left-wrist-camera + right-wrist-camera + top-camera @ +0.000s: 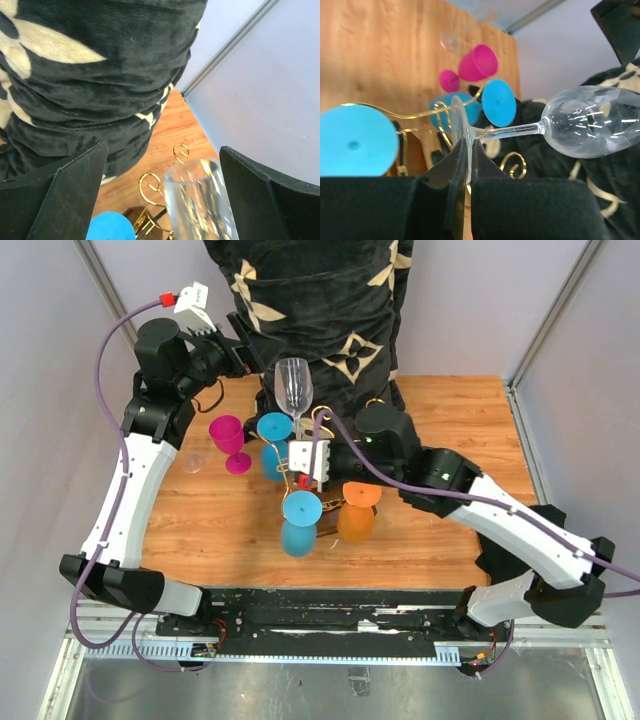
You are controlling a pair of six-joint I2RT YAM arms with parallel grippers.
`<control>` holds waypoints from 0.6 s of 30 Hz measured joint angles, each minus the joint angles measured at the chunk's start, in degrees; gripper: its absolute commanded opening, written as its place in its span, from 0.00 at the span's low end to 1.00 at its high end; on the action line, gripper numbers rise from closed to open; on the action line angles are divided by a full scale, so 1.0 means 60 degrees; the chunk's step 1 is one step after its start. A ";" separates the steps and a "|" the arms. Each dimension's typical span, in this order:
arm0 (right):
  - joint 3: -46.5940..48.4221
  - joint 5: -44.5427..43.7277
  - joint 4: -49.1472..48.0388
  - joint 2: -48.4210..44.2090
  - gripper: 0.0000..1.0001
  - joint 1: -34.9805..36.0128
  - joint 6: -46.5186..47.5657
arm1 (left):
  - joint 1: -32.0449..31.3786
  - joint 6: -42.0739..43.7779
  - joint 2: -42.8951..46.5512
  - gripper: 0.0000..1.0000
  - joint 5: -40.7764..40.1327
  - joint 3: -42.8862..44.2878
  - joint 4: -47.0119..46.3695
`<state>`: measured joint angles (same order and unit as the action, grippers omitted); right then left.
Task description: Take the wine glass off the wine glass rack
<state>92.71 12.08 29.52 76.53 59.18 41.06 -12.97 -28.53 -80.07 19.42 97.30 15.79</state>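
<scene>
A clear wine glass point(293, 385) stands bowl-up over the middle of the gold wire rack point(322, 418). My right gripper point(298, 452) is shut on the glass's round foot point(459, 131), pinching its rim; the stem and bowl point(592, 122) stick out to the right in the right wrist view. My left gripper point(258, 358) is open, at bowl height from the left. In the left wrist view the bowl point(200, 200) sits between its spread fingers point(65, 195), nearer the right one, not touching. Gold spiral tips point(150, 185) show to the left of it and just above its rim.
Two blue glasses point(275, 430) point(300, 522) and an orange one point(357, 510) hang upside down on the rack. A pink glass point(230, 440) and a small clear glass point(193, 462) are on the wooden table point(450, 410) to the left. A black patterned cushion point(320, 310) stands close behind.
</scene>
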 measured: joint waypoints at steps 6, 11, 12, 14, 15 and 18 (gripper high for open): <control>0.0073 -0.1308 -0.0310 0.0929 0.01 0.0200 0.1654 | -0.0051 0.0044 0.0011 1.00 0.0393 0.0903 0.1304; 0.0211 -0.1603 -0.0382 0.1253 0.01 0.0219 0.2284 | -0.0058 0.0160 0.0040 1.00 0.0364 0.1606 0.2339; 0.0291 -0.1621 -0.0415 0.1286 0.01 0.0222 0.2390 | -0.0058 0.0215 0.0040 1.00 0.0313 0.1687 0.2524; 0.0474 -0.1661 -0.0484 0.1319 0.01 0.0222 0.2524 | -0.0058 0.0299 0.0051 1.00 0.0219 0.1741 0.2863; 0.0572 -0.1701 -0.0539 0.1337 0.01 0.0229 0.2590 | -0.0058 0.0339 0.0051 1.00 0.0197 0.1741 0.3020; 0.0729 -0.1778 -0.0736 0.1351 0.00 0.0291 0.2728 | -0.0095 0.0423 -0.0033 1.00 0.0146 0.1734 0.3432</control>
<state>97.08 1.41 25.10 84.64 60.93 57.43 -13.54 -26.00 -80.27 20.29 107.70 36.38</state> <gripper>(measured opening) 0.035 0.996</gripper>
